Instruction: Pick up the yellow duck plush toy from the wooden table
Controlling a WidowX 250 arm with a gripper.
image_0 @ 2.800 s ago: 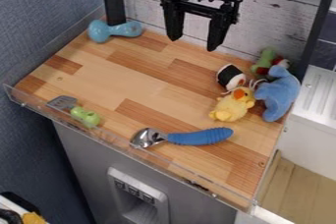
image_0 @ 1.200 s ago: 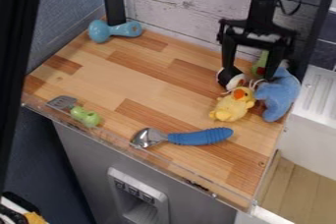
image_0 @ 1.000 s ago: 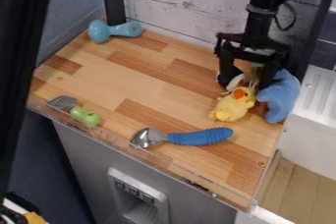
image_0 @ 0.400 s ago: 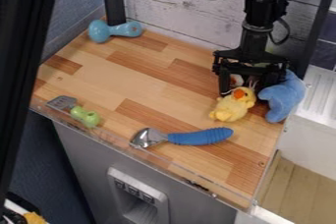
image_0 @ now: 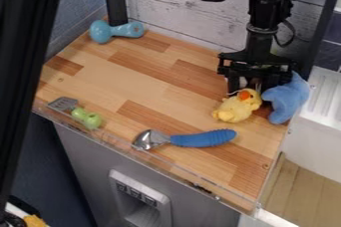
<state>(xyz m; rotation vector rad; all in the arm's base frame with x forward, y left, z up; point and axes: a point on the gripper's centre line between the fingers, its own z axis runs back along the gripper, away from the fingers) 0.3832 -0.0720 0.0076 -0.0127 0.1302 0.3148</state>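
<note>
1. The black two-finger claw (image_0: 251, 85) hangs low at the far right of the wood-patterned tabletop (image_0: 146, 84). I cannot tell whether it is spread, pressed together or pinching anything.
2. Right at the claw is a small, pale toy (image_0: 243, 81), mostly hidden. It looks fabric-like and probably weighs little; a grip across its middle would likely suit it, though its full shape is unclear.
3. Just in front of the claw lies a yellow plush duck (image_0: 236, 108), fuzzy and rounded, with an orange beak and stubby limbs. It should be light, squashy and hard to break; its plump body offers a surer hold than the beak.
4. Just beside the claw, to the picture's right, is a blue plush toy (image_0: 286, 99), smooth-looking and curved. It is likely soft and light too, best taken around its narrower part.
5. Farther toward the front edge lies a metal spoon with a ribbed blue handle (image_0: 203, 139), likely stiffer and heavier than the plush.
</note>
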